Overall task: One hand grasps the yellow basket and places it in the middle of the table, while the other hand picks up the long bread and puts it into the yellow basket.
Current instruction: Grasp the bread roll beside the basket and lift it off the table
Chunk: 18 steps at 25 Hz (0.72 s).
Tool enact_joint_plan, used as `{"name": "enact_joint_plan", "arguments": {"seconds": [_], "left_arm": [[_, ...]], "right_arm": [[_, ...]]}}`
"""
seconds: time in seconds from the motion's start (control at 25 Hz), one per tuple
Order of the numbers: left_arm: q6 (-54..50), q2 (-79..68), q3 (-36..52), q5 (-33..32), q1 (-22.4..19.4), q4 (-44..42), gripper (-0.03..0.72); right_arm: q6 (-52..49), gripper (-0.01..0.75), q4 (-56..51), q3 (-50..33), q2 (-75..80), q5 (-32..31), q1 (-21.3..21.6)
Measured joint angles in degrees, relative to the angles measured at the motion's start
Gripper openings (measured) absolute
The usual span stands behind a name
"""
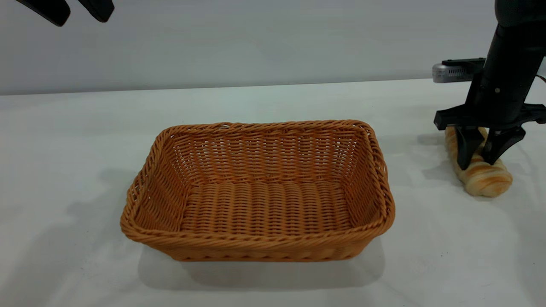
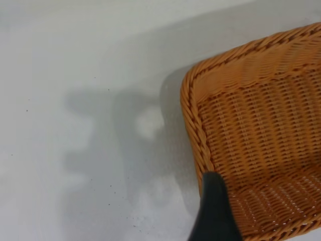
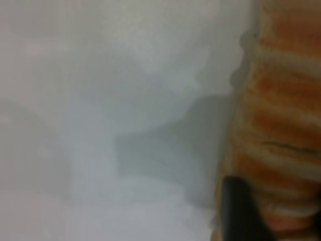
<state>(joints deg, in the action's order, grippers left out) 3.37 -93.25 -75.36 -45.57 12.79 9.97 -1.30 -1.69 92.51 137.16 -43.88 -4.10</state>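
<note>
My left gripper (image 1: 73, 13) hangs in the upper left corner of the exterior view, well above the table (image 1: 64, 149), its two fingers spread with a clear gap between them and nothing held. In my left wrist view one dark fingertip (image 2: 214, 211) shows over the basket's corner. The basket (image 1: 260, 249) sits empty in the middle of the frame, flat on the table, long side toward the camera. At the right edge my right gripper (image 1: 477, 163) is down at the bread (image 1: 484, 179) — one finger on each side of the roll's middle, touching it, while the roll lies on the table, well apart from the basket. My right wrist view shows the striped crust (image 3: 281, 125) close up beside a finger — whether the grip is tight, I cannot tell.
</note>
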Motion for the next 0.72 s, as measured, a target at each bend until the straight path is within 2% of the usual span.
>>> {"name": "enact_joint_plan", "arguments": {"seconds": [0.16, 0.28, 0.72], "left_arm": [[0.0, 0.1, 0.0, 0.0, 0.0, 0.0, 0.581], [0.1, 0.2, 0.0, 0.0, 0.0, 0.0, 0.581], [0.2, 0.3, 0.0, 0.0, 0.0, 0.0, 0.581]], "right_arm": [[0.2, 0.136, 1.3, 0.1, 0.3, -0.3, 0.0], [0.2, 0.051, 2.6, 0.4, 0.3, -0.9, 0.0], [0.2, 0.031, 4.3, 0.7, -5.2, -4.9, 0.0]]}}
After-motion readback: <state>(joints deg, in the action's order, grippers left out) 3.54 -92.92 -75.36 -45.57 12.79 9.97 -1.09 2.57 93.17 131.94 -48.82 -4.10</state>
